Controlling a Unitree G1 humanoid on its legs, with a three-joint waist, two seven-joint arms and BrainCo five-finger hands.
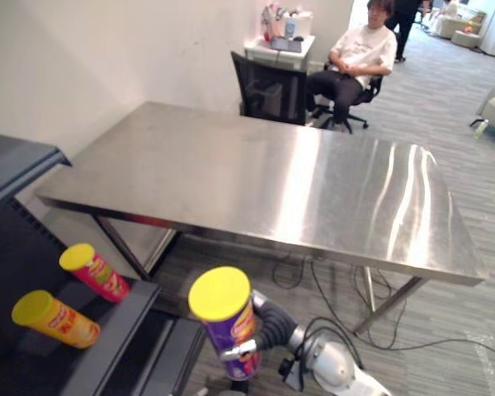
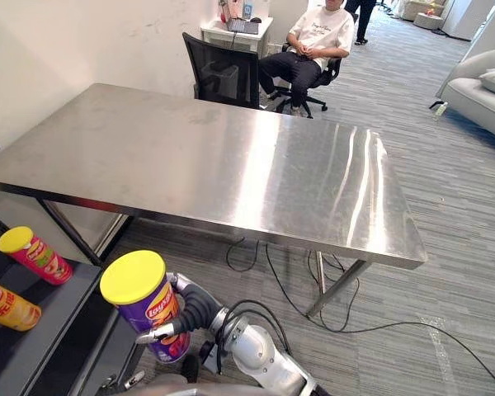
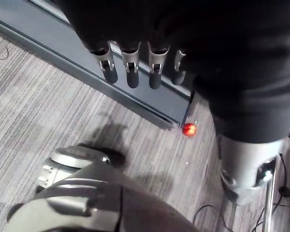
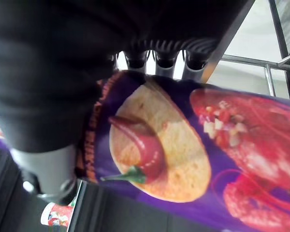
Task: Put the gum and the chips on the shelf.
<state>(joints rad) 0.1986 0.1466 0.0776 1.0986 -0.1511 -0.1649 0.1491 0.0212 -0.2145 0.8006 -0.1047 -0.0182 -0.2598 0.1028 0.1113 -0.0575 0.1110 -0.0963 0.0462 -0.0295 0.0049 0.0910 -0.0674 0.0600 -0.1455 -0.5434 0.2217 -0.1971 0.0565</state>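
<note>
the purple chips can [image 2: 146, 307], gripped in the right robot hand [image 2: 191, 312], is beside the edge of the shelf [image 2: 58, 323], not yet placed.

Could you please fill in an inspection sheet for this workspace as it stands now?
Surface: steel table, bare; nothing on it.
Job's things: purple chips can held upright off the floor, not yet on the shelf; red can and orange can already stand on that shelf. Gum: nothing seen.
Clutter: small red ball on the carpet by the shelf's base.
Robot hands: right robot hand curled round the purple can; left robot hand open, holding nothing.
Cables: black cables on the carpet under the table.
Surroundings: seated person, black office chair, sofa.
</note>
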